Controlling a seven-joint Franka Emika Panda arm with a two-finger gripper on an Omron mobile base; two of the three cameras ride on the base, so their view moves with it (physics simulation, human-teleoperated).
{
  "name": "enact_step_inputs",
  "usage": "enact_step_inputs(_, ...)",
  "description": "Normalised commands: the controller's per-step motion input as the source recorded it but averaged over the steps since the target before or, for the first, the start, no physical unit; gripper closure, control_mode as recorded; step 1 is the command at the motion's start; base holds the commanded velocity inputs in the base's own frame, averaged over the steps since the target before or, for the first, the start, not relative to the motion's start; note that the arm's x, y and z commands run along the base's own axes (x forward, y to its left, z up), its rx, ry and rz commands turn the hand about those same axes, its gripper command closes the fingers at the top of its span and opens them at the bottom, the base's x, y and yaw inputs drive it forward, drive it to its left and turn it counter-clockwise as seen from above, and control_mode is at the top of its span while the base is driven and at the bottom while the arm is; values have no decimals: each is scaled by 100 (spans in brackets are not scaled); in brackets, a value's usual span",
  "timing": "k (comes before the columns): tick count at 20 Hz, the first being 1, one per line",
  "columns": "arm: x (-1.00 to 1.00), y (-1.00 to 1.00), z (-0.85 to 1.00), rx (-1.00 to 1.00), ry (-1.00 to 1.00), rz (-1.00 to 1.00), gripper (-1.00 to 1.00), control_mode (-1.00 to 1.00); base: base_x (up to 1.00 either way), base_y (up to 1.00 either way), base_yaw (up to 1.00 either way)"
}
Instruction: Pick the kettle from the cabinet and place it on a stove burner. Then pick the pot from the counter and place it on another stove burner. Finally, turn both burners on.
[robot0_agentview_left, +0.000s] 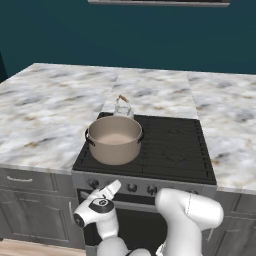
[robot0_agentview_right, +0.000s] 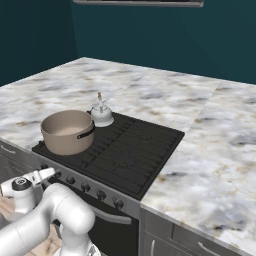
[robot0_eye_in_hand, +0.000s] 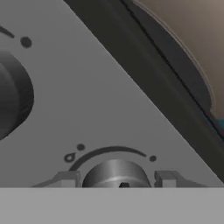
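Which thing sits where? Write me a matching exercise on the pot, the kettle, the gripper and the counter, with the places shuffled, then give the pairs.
Things:
1. pot
2. kettle
3. gripper
4. counter

Places:
A. on the rear left burner
B. low at the stove's front panel, fingers either side of a knob
C. on the front left burner
D. flanking the stove on both sides

Pairs: 1-C, 2-A, 3-B, 4-D
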Motion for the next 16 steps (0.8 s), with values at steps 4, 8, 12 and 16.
enact_step_inputs(4, 0, 1, 0, -22, 16, 0, 100, -100, 0, 0, 0)
enact_step_inputs(8, 0, 6, 0, -8, 17, 0, 100, -100, 0, 0, 0)
enact_step_inputs(12, 0, 0, 0, -4, 18, 0, 100, -100, 0, 0, 0)
enact_step_inputs(16, 0, 0, -1, -3, 12, 0, 100, -100, 0, 0, 0)
